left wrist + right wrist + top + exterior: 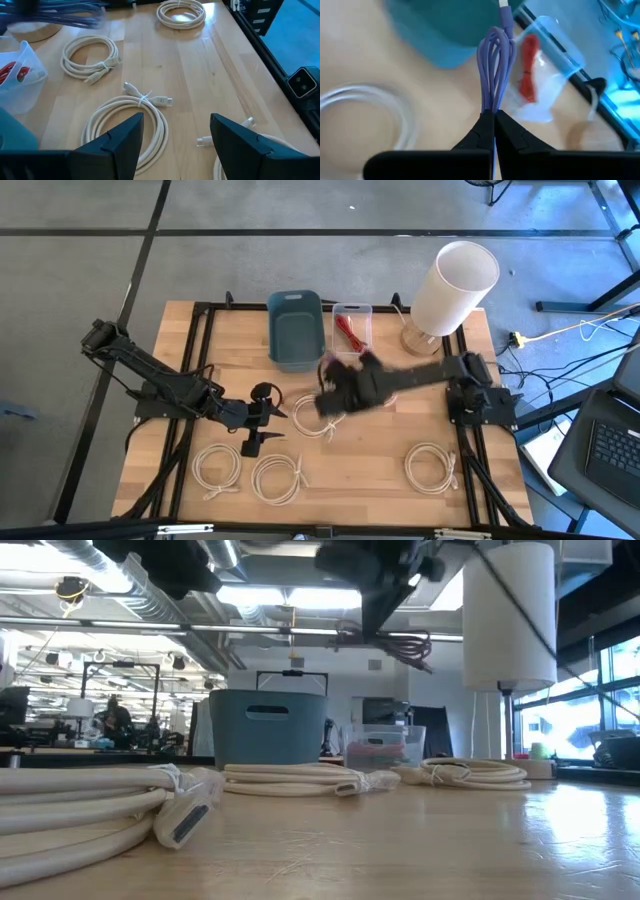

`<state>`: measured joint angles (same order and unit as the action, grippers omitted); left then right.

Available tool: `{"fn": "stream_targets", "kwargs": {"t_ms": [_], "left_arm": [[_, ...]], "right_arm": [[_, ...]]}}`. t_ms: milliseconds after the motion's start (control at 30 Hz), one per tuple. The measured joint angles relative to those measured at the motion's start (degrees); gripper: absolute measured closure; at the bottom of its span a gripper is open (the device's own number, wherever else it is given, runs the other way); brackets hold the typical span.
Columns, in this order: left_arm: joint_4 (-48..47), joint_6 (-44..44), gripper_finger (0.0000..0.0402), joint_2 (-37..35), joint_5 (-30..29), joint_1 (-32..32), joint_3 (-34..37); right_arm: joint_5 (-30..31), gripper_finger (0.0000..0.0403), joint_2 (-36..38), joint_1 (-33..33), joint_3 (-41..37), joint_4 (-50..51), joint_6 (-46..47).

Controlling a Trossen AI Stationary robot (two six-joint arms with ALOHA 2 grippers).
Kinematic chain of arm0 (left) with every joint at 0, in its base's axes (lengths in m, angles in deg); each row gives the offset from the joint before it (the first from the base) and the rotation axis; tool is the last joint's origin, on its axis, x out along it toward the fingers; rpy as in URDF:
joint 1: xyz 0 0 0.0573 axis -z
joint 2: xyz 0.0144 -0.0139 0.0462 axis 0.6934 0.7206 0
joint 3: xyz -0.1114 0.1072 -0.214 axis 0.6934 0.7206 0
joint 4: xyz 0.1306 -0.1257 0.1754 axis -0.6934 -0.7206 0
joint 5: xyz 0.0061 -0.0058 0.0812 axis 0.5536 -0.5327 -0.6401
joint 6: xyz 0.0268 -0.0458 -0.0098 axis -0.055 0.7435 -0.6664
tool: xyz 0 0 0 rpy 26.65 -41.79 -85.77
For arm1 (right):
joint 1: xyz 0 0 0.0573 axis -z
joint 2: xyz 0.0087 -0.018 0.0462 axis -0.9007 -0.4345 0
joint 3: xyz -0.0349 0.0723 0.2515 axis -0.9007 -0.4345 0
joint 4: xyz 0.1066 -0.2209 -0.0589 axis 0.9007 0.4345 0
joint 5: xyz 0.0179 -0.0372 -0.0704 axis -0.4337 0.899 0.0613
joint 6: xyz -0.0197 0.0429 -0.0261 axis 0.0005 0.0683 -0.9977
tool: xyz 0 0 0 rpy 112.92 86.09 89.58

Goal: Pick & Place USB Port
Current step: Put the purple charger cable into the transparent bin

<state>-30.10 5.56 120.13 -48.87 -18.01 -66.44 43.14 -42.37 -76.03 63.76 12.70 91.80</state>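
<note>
Right gripper [494,116] clenched on a purple cable [496,60], the looped bundle pinched between the two dark fingers and sticking out ahead of them. Held in the air above the table [380,460], near the blue bin [295,328] and the clear box [352,326] with red cables [348,330] inside. Blurred in the high view, with the right arm reaching in from the right edge toward the table's middle. Seen from the low view, purple cable [400,642] hanging up high, between the blue bin [267,726] and the white lamp [508,620].

Left gripper [175,137] released, fingers spread wide with nothing between them, poised over the wood at the left front part of the table. Just beyond those fingers, a white coiled cable [127,125]; farther off, two more white coils [90,55], [181,12].

From above, five white coils on the wood: two near the front left [218,467], [278,477], two at the middle [310,418] under the right arm, one at the front right [432,466]. White lamp [455,285] standing on a round wooden base at the back right corner.
</note>
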Motion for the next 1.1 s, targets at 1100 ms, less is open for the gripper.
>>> {"fn": "stream_targets", "kwargs": {"t_ms": [1100], "left_arm": [[8.7,-11.13,0.0178,0.0,-5.44,-0.17,-0.21]], "right_arm": [[-27.86,0.0403,16.44,35.36,-12.37,-20.98,-21.57]]}}
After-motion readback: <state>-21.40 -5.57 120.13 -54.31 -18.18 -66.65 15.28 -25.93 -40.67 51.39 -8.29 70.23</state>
